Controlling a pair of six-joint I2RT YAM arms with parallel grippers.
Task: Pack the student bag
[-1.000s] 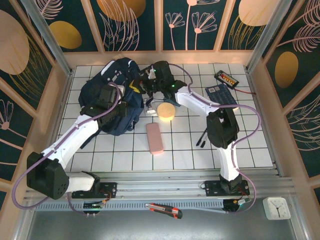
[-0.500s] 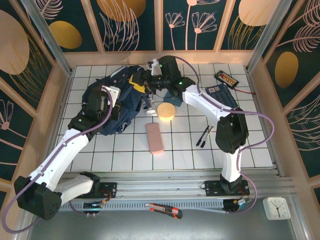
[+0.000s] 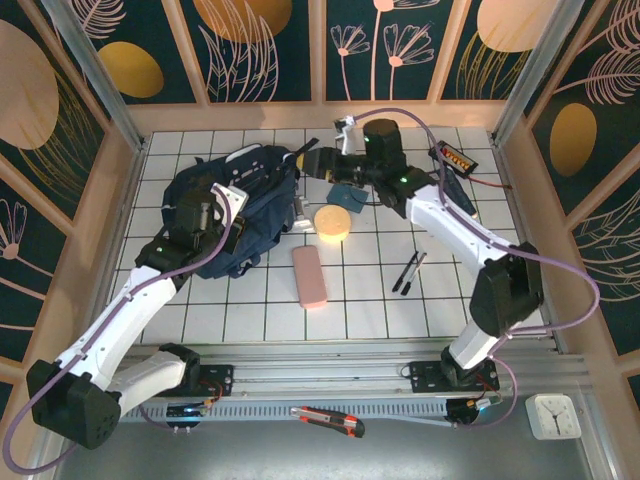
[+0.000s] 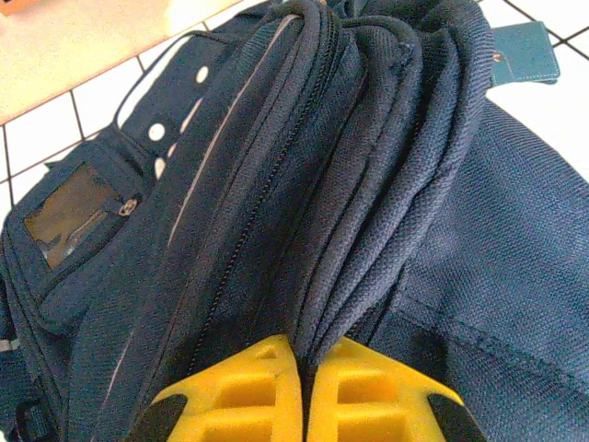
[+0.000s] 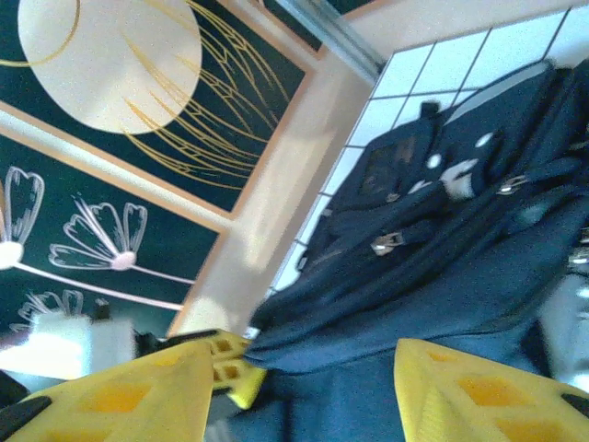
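Now: left end effector (image 4: 304, 382) pressed together, pinching a ridge of student bag (image 3: 262, 200) fabric next to a zip. Right end effector (image 5: 304, 368) spread, poised by the bag's far right edge. Bag lies slumped on the table (image 3: 380, 290), far left part; pale yellow disc (image 3: 332, 222) near its right side.
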